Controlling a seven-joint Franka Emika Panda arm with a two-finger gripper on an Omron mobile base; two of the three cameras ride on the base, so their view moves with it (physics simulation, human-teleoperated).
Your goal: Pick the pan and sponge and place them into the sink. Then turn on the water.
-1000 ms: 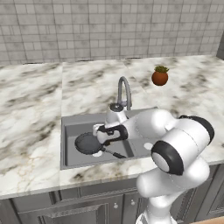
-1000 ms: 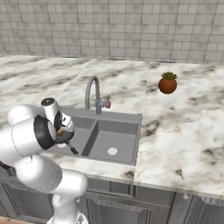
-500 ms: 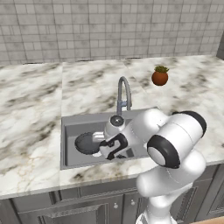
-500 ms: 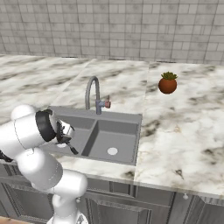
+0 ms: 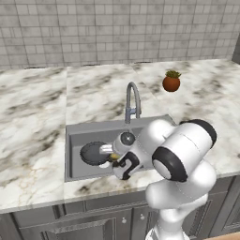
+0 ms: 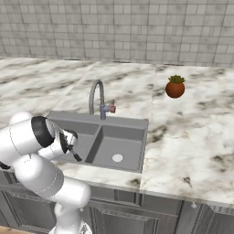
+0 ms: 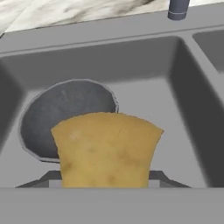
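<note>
Clamped on the sponge (image 7: 106, 150), the gripper (image 5: 115, 158) hangs low over the left basin of the sink (image 5: 72, 133), and in the hand view the yellow block stands between the two finger tips and covers them only in part. From biggest to smallest: the marble counter (image 5: 33, 108) spreads around everything, with a grey tiled wall (image 5: 93, 28) behind it. The sink is set in the counter, and its arched faucet (image 5: 133, 101) rises at the back rim between the two basins. The right basin shows its pale round drain (image 6: 117, 158) in the right base view. The pan (image 5: 93, 153) lies on the floor of the left basin; in the hand view it is just behind the sponge. A red-orange pot with a green plant (image 5: 171, 81) stands on the counter, well apart from the sink to the right. The sponge is the smallest thing, held above the basin floor near the pan.
</note>
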